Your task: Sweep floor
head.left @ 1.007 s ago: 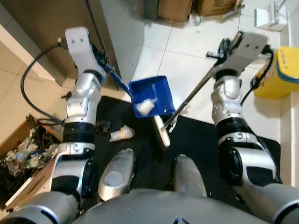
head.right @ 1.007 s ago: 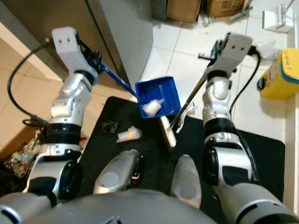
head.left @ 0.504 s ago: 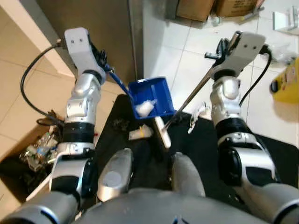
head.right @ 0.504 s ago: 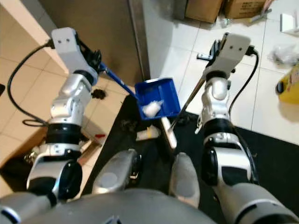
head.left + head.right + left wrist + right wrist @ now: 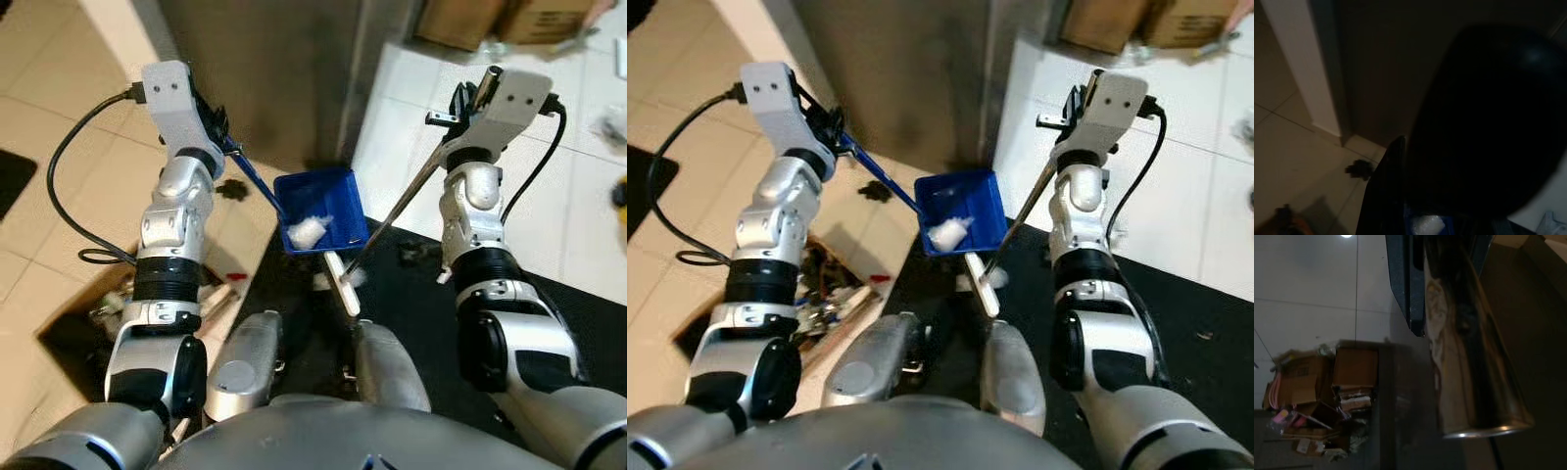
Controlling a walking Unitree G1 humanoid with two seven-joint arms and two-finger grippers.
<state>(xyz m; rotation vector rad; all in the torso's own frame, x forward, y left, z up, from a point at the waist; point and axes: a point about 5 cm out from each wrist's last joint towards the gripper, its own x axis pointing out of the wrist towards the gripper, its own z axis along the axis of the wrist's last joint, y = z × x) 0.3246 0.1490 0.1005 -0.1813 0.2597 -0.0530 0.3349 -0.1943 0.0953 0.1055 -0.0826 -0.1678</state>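
Well — crumpled white wad (image 5: 307,231) in square blue plastic dustpan (image 5: 320,209)

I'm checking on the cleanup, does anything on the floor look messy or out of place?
Yes. A heap of litter lies in an open box on the tan tiles by the robot's left side, and a dark clump sits near the wall. White scraps are already in the blue dustpan.

Legible text, labels, brands, numbers, signs: none. Cardboard boxes (image 5: 509,20) at the far wall: faces blurred, no print readable. Stacked boxes (image 5: 1300,377) in the right wrist view: dark marks, not decipherable.
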